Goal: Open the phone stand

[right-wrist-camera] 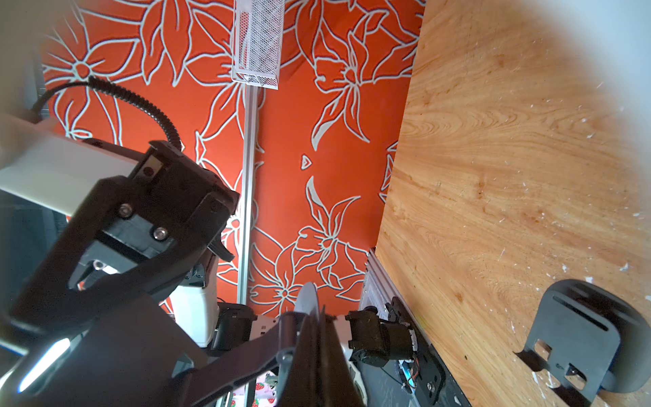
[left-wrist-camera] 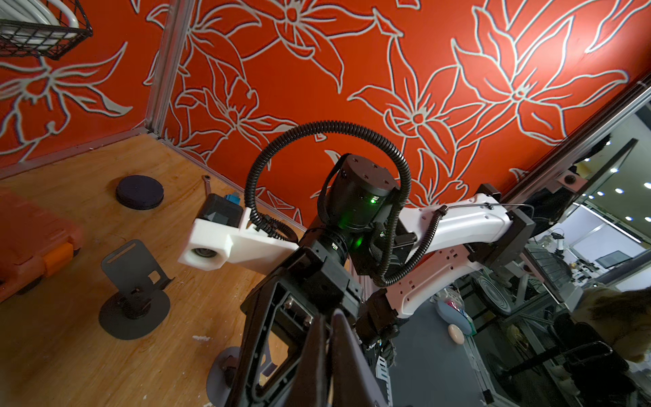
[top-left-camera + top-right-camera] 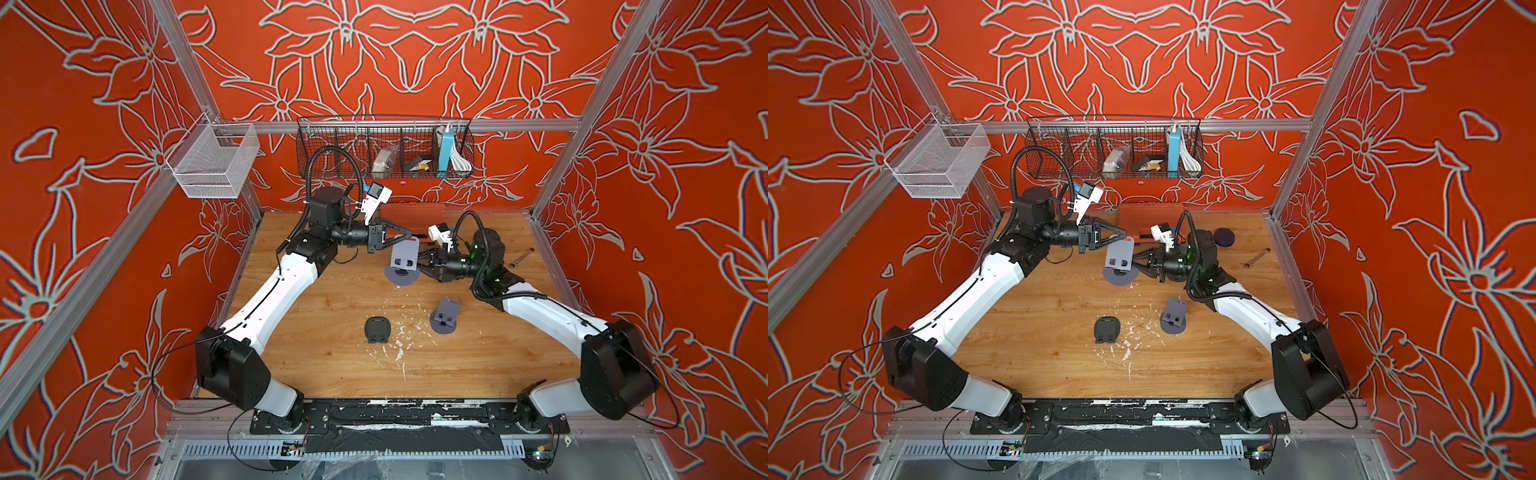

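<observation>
a: fig. 1, both top views. where is the phone stand, and what are your grippers doing?

b: the grey phone stand (image 3: 403, 255) sits between your two arms, toward the back of the table (image 3: 332, 365). your left gripper (image 3: 409, 237) is clenched on the top edge of its plate. your right gripper (image 3: 420, 267) is clenched lower down, by the round base. i cannot tell whether the base touches the wood.

a: what could go wrong from here?

b: both holds look like thin pinches on an edge. if you swing the plate faster than the hinge gives, one edge may slide out, and the stand could drop or fold shut again. if you pull your arms straight apart instead of turning around the hinge, you would likely strain the joint. a fall could also land on the second grey stand (image 3: 444, 316), already opened, or on the black folded stand (image 3: 377, 329), both toward the front.
</observation>
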`<state>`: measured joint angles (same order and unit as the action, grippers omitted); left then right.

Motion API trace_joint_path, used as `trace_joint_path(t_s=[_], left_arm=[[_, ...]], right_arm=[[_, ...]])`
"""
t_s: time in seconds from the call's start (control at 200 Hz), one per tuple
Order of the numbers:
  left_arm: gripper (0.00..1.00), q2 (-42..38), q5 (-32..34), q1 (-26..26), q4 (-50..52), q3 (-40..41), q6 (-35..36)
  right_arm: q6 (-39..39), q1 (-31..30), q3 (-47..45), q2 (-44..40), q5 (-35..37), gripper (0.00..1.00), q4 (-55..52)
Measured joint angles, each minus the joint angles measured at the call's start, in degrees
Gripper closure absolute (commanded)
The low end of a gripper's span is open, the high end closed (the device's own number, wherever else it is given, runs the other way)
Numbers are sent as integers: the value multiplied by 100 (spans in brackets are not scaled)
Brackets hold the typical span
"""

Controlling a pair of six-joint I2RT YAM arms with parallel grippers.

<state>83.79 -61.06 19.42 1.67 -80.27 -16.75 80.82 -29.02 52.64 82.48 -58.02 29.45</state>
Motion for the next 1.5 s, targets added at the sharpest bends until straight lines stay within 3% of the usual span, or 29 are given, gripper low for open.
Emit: trace_joint_path(t_s=[0.301,0.446,0.516,0.561,0.721,0.792,0.917,0.987,1.147,1.503], left_arm=[[100,-498,682,216,179,337,446],[100,-592,671,227,216,470,376],[78,-520,501,221,354,365,332],[68,-417,400,214,396,208,269],[49,-289,39,188,155,256,-105],[47,-321,-42,190,66,439,-267],[35,-518,-28,127,22,715,-457],[21,-664,-9,9,-46,802,-612],[18,-1054,90,-251,-87,852,-905],[21,-1598,61,-114,-295,1526,-1390]], right_arm=[[533,-24,-138,256,-341,100,826],[428,-35,4,299,-538,100,564],[125,-31,225,297,-662,100,68],[-81,-31,382,297,-798,100,-232],[-562,-61,645,269,-1130,100,-874],[-638,-26,647,269,-1200,100,-997],[-710,81,658,262,-1300,100,-1128],[-791,111,728,249,-1340,100,-1217],[-892,146,837,162,-1414,100,-1283],[-750,175,857,184,-1432,100,-1093]])
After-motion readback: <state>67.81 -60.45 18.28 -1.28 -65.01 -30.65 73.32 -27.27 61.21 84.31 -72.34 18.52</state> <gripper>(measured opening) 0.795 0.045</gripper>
